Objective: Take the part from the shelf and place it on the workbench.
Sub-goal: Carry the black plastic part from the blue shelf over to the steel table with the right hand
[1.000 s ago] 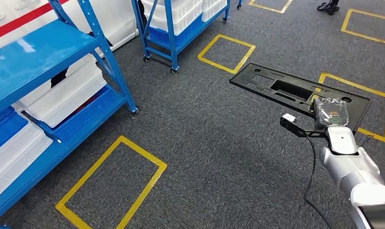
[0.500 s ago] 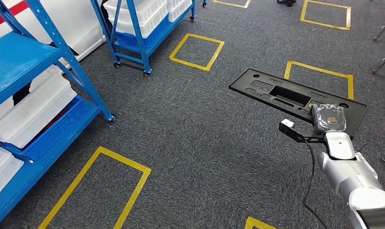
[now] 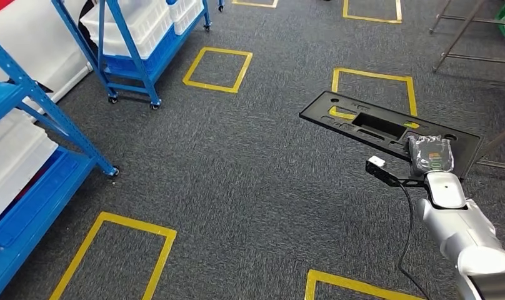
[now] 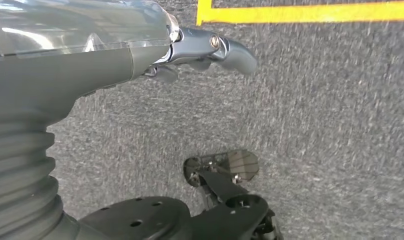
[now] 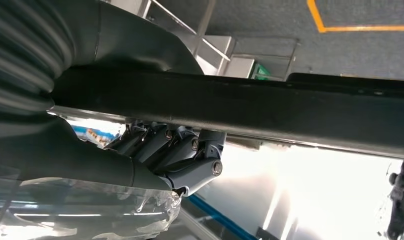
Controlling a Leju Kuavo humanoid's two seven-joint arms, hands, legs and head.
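The right robot hand [image 3: 430, 155] is held out in front of the robot, wrapped in clear plastic, and it grips a long flat black panel [image 3: 387, 125] by its near long edge. The panel sticks out ahead of and to the left of that hand, held up above the grey carpet floor [image 3: 250, 175], roughly level and slightly tilted. It has one large rectangular cut-out near its middle and several smaller slots and holes along its length. In the right wrist view the panel [image 5: 270, 107] runs as a dark bar across the picture, with the fingers [image 5: 190, 150] of the right robot hand [image 5: 155, 160] curled under it and pressed against its underside.

A small black bracket with a white tip [image 3: 379, 164] juts out just beside the wrist, to the left of the right robot hand, and a thin black cable hangs down along the silver forearm.

The left robot hand [image 4: 140, 50] hangs over the carpet, holding nothing; one finger [image 4: 230, 50] shows, bent at its tip, and the hand is open.

Yellow tape rectangles [image 3: 217, 69] mark the floor well ahead of and to the left of the right robot hand. Further left stand blue shelves [image 3: 131, 50] carrying white bins [image 3: 144, 25], well apart from the panel. Thin metal legs show ahead of and to the right of the hand.
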